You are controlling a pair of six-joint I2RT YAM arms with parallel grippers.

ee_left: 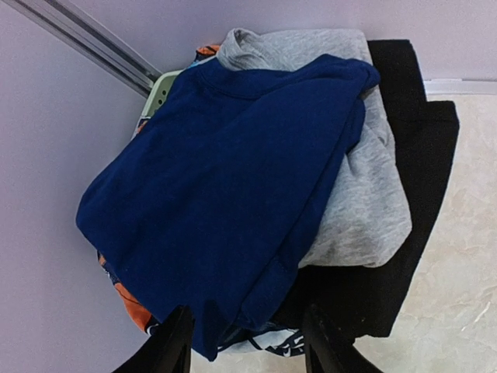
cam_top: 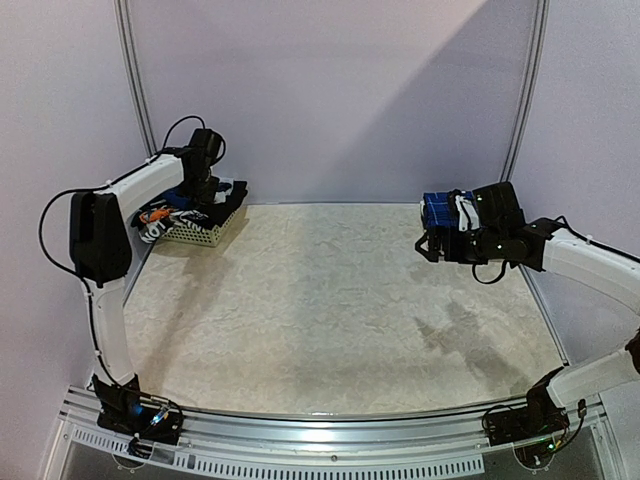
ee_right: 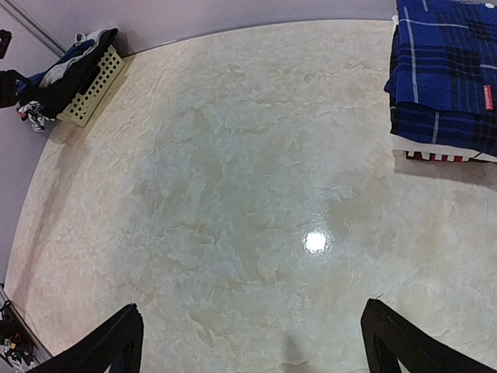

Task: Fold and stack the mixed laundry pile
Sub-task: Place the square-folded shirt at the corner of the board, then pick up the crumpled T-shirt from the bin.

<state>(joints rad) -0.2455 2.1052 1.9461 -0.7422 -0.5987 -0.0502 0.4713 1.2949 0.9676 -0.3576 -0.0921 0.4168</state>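
Pale marbled table [cam_top: 330,310] spreads between lilac walls. A cream perforated basket [cam_top: 205,232] stands in the far left corner, and the mixed laundry pile [ee_right: 66,70] is heaped in it. A navy garment [ee_left: 225,202] lies on top, over a grey piece [ee_left: 365,194] and a black piece [ee_left: 411,155]. A folded blue-and-black plaid shirt [ee_right: 446,70] already sits at the far right, so the step in hand looks like picking the next piece. The left gripper [ee_left: 245,346] hangs over the pile. Its fingers are part-way apart astride the navy garment's near hem, with no pinch visible. The right gripper [ee_right: 252,350] hovers wide open and empty above bare table. Next, the left fingers need to close on the navy layer alone and lift it clear of the grey one.
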